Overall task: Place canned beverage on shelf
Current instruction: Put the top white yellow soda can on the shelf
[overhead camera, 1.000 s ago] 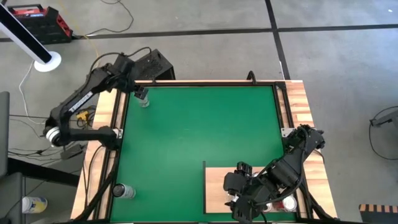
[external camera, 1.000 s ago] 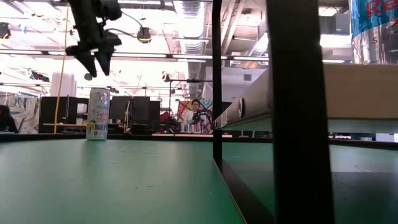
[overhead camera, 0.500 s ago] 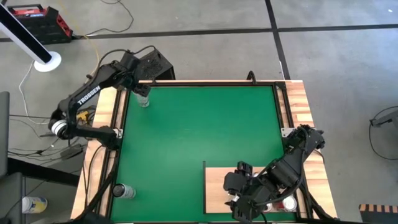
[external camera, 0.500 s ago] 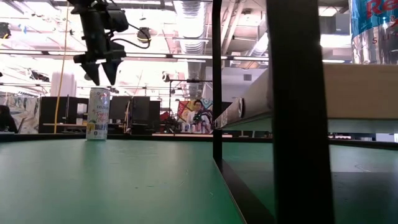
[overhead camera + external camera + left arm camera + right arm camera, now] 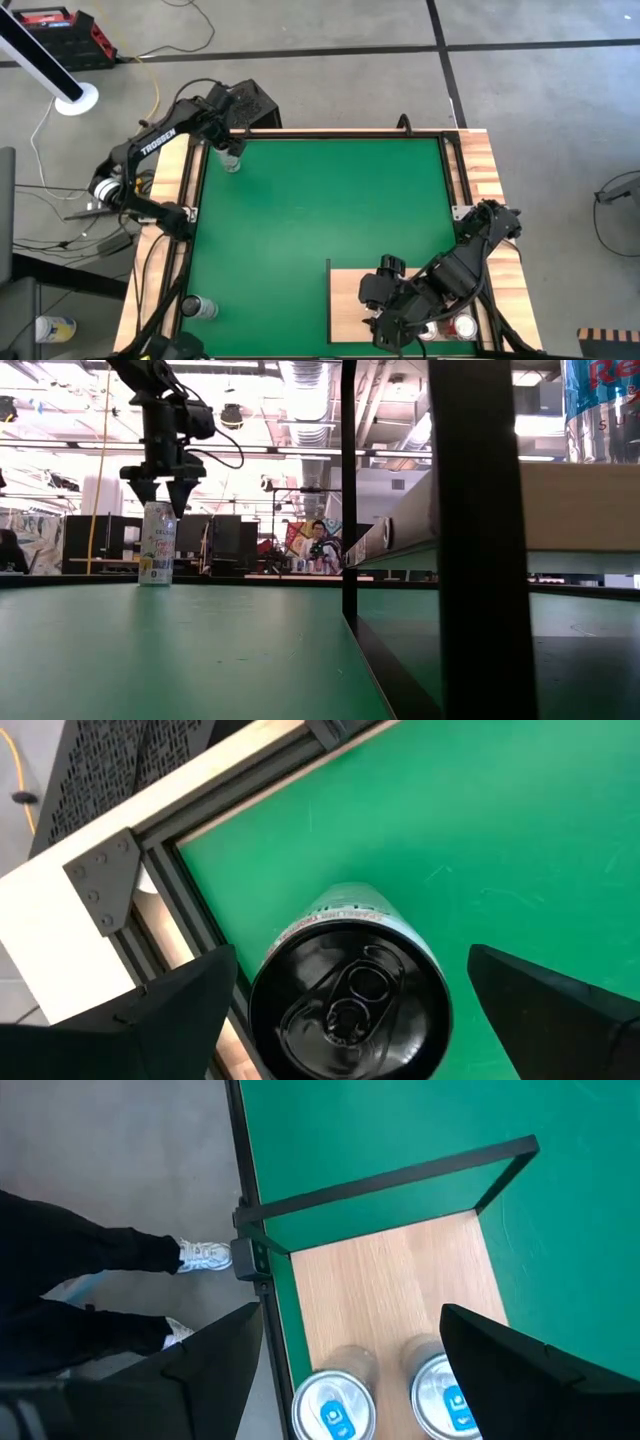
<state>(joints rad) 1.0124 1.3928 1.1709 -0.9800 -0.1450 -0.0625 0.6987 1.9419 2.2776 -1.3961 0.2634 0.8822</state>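
A slim canned beverage (image 5: 158, 543) stands upright on its base at the far left corner of the green mat (image 5: 320, 210). My left gripper (image 5: 163, 500) hangs open just over it, one fingertip on each side of the can's black top (image 5: 350, 1010), apart from it. The shelf (image 5: 350, 300), a pale wood panel, lies at the near right. Two cans with blue tops (image 5: 333, 1405) (image 5: 450, 1400) stand on the shelf. My right gripper (image 5: 350, 1312) hovers open above these two cans and holds nothing.
Another can (image 5: 198, 308) sits at the table's near left edge. A black frame post (image 5: 348, 490) of the shelf stands at the near right of the table. Wooden planks (image 5: 190, 170) edge the mat. A person's legs and shoes (image 5: 110, 1270) show beside the table near the shelf.
My left gripper has come down and toward the can at the far left corner, from well above it to level with its top, and its fingers have spread wider. The can has stayed put.
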